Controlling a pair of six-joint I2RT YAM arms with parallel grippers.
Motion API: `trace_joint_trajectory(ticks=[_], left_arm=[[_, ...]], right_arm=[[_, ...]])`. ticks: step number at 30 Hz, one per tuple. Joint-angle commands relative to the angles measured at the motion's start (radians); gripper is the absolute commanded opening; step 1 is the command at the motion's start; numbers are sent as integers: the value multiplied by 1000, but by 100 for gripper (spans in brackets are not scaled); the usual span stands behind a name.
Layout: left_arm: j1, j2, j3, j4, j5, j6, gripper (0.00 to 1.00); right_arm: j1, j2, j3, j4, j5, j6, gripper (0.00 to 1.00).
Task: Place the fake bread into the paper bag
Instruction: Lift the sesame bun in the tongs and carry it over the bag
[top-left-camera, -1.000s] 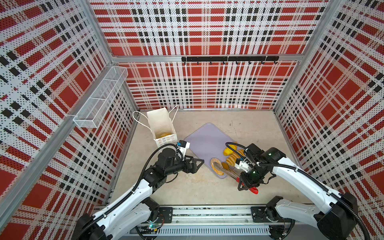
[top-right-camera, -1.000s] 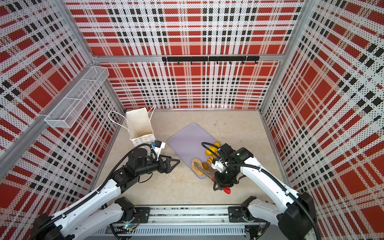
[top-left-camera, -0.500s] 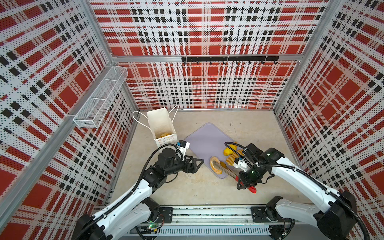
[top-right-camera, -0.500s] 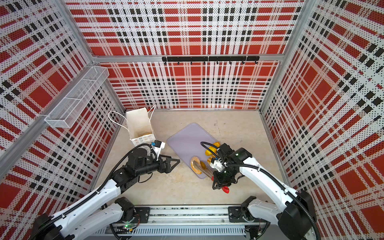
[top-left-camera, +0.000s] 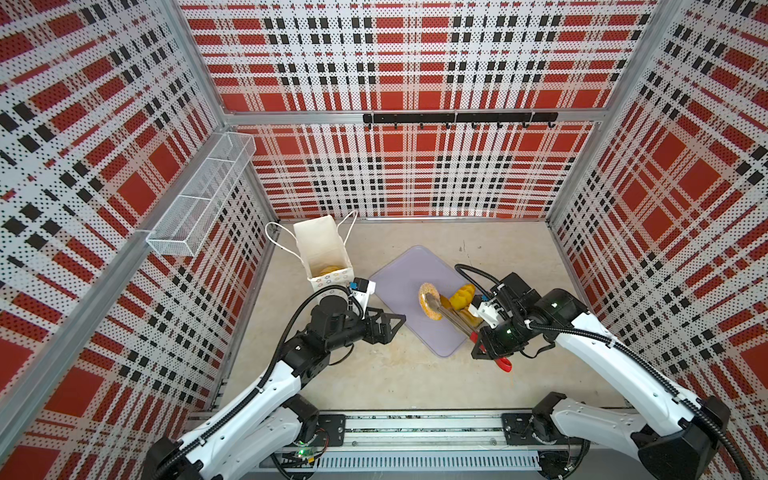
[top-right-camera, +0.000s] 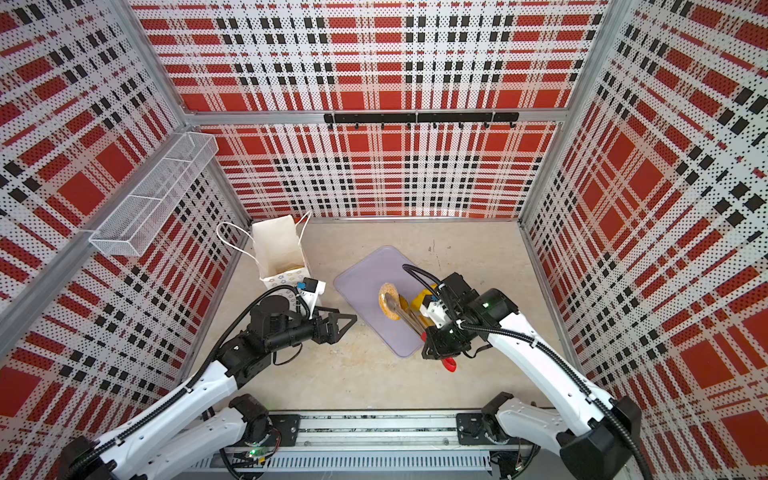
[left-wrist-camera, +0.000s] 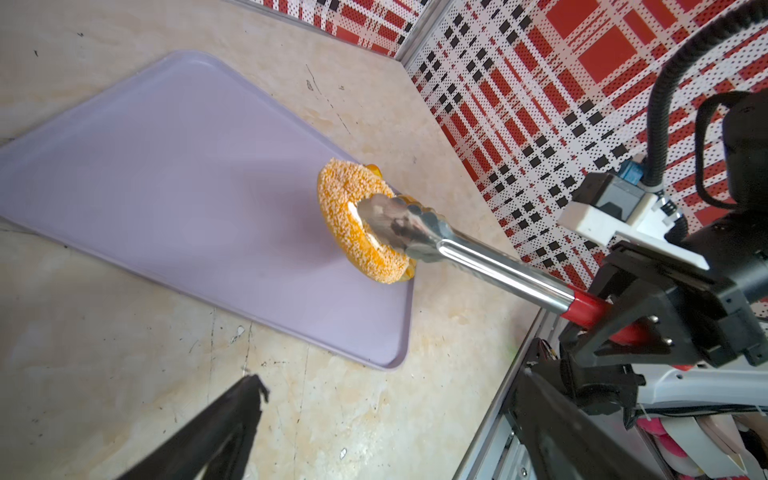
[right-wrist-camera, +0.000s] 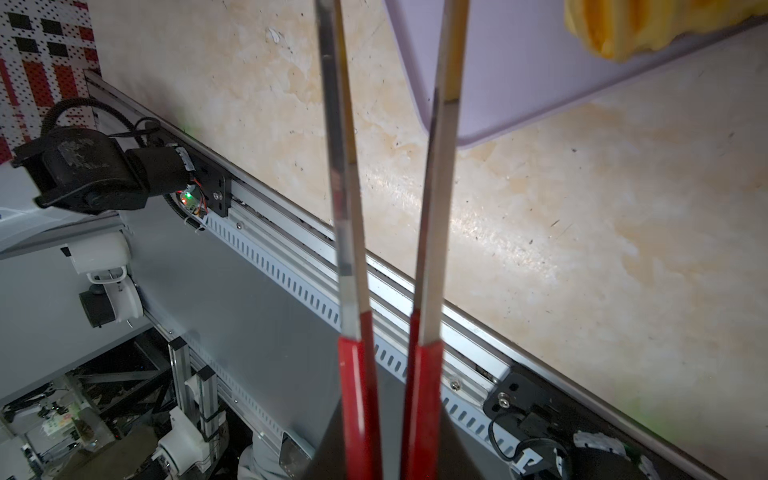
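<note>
My right gripper (top-left-camera: 487, 345) (top-right-camera: 437, 344) (right-wrist-camera: 386, 436) is shut on the red handles of metal tongs (top-left-camera: 453, 321) (left-wrist-camera: 478, 253) (right-wrist-camera: 353, 365). The tong tips pinch a seeded golden ring of fake bread (top-left-camera: 428, 302) (top-right-camera: 388, 302) (left-wrist-camera: 353, 208), held tilted on edge over the lilac tray (top-left-camera: 395, 282) (left-wrist-camera: 166, 166). More yellow fake bread (top-left-camera: 462, 296) (right-wrist-camera: 623, 29) lies on the tray beside it. The white paper bag (top-left-camera: 322, 249) (top-right-camera: 277, 245) stands open at the back left, with bread (top-left-camera: 330, 271) inside. My left gripper (top-left-camera: 395, 324) (top-right-camera: 347, 322) (left-wrist-camera: 390, 419) is open and empty, in front of the bag.
A white wire-mesh basket (top-left-camera: 199, 199) hangs on the left wall and a black hook rail (top-left-camera: 457, 118) on the back wall. Plaid walls close in three sides. The arms' metal base rail (top-left-camera: 415, 428) runs along the front edge.
The right gripper has squeezed the tongs tighter. The ring, already tilted in the tong tips earlier, has been lifted a little and has shifted slightly toward the back. The left arm has not moved.
</note>
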Motion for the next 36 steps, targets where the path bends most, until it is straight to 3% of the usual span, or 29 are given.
trace_joint_trajectory(ticks=[1, 8, 15, 21, 27, 32, 36], left_arm=[[9, 5, 68, -35, -12, 2, 98], [20, 49, 200, -81, -20, 10, 98], [51, 121, 363, -108, -45, 24, 98], [125, 152, 487, -156, -103, 22, 98], [311, 107, 552, -262, -154, -6, 100], [531, 43, 556, -308, -61, 5, 99], [659, 23, 583, -401, -59, 58, 99]], right_arm=[[4, -33, 62, 39, 41, 23, 15], [-16, -41, 174, 49, 107, 26, 14], [-32, -20, 331, 96, 117, -58, 14], [-31, 7, 381, 262, 47, -127, 14], [19, 107, 468, 346, 12, -176, 14], [118, 219, 549, 407, 22, -192, 15], [196, 325, 630, 421, 46, -208, 15]])
